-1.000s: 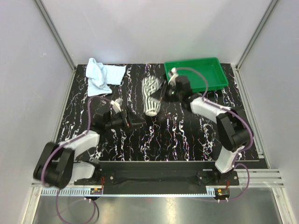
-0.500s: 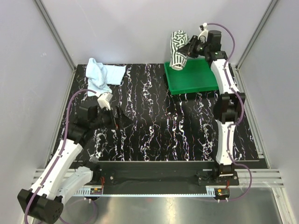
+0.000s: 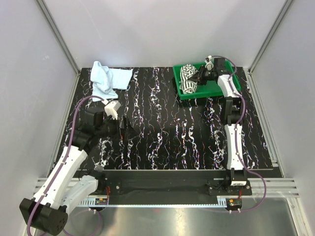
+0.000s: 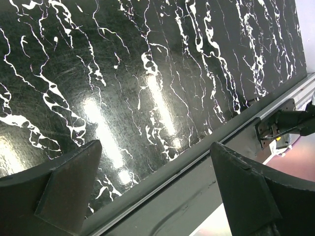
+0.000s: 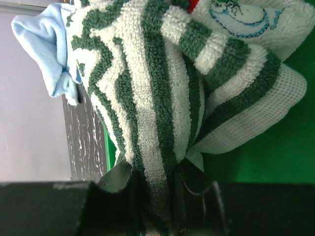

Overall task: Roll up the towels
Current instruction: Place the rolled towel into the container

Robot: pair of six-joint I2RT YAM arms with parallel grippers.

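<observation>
Marbled black table [image 3: 162,137] is seen; at upper right, the striped towel [image 3: 187,78], judged soft and light, is clamped mid-roll by the right gripper [image 3: 199,77], while the left gripper [image 4: 155,189] is held wide, empty.

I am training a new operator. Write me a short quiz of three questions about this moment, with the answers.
1. Fill in: the left tool has its jaws ___.
2. True or false: the right tool is shut on the striped towel.
3. Where does the pale blue towel lie? A: at the near right corner of the table. B: at its far left corner. C: in the left tool.
Key: 1 open; 2 true; 3 B.
</observation>
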